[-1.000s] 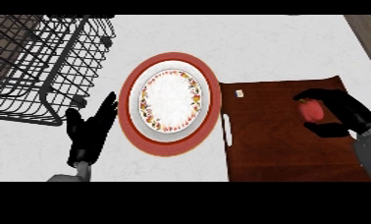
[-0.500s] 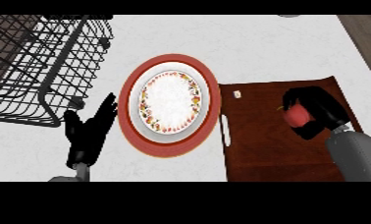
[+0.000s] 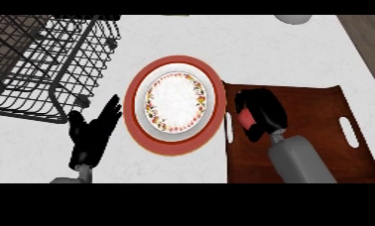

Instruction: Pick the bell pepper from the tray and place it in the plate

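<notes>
right hand [image 3: 265, 108] curled round bell pepper [image 3: 245, 119] over tray [image 3: 322, 121] | pepper likely light, hollow, slick: hold across body | left hand [image 3: 92, 133] open

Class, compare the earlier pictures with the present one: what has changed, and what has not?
The right hand, shut round the red bell pepper, has carried it leftward across the tray to its edge beside the plate. The left hand, plate, tray and wire basket stayed put.

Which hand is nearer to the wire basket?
Left. The left hand rests open just below the wire basket; the right hand is beyond the plate, over the tray, holding the bell pepper.
</notes>
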Controlling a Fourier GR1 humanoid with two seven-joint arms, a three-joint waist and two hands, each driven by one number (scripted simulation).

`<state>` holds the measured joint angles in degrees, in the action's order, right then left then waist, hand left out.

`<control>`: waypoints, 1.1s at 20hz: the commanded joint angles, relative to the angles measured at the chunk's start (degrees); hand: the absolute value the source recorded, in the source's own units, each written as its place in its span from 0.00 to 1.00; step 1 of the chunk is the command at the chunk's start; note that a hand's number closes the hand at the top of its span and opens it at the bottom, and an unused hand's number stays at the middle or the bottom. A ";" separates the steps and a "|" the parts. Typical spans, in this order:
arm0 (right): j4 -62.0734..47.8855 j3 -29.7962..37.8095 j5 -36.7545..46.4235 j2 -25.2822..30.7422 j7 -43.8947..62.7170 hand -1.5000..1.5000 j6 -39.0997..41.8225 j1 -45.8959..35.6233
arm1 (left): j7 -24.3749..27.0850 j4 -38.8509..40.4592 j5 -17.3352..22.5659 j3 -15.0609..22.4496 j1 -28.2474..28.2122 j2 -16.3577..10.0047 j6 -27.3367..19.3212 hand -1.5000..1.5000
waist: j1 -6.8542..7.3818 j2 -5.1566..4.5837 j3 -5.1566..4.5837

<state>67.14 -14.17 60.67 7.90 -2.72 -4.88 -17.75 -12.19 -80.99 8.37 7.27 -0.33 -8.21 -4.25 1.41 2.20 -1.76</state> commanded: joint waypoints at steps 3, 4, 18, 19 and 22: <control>7.31 -6.72 -0.24 -7.64 13.64 1.00 -10.78 -1.94 | -0.28 0.69 -0.04 0.98 -0.57 0.31 0.77 0.50 | 2.42 0.11 1.75; 8.55 -7.68 0.00 -7.68 15.97 1.00 -12.26 -2.73 | -0.49 0.67 0.01 1.10 0.18 0.73 0.59 0.50 | 2.34 0.11 1.75; 16.95 -24.53 5.96 -7.89 53.36 1.00 -43.05 -3.29 | -1.35 0.22 -0.17 1.70 1.70 1.05 0.86 0.50 | 2.57 -1.19 1.72; 16.58 -25.15 9.29 -7.89 55.67 1.00 -43.72 -3.69 | -0.90 1.18 -0.32 0.84 1.31 0.80 0.18 0.50 | 1.83 -1.18 1.59; 14.72 -27.51 15.76 -7.89 62.81 1.00 -45.72 -3.32 | -0.53 1.08 -0.27 0.48 1.09 0.19 0.56 0.50 | 1.06 -1.38 1.58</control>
<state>82.82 -38.21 69.94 0.17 49.39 -44.29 -20.93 -12.90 -80.24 7.95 8.31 0.93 -7.51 -3.88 3.32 1.05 -0.09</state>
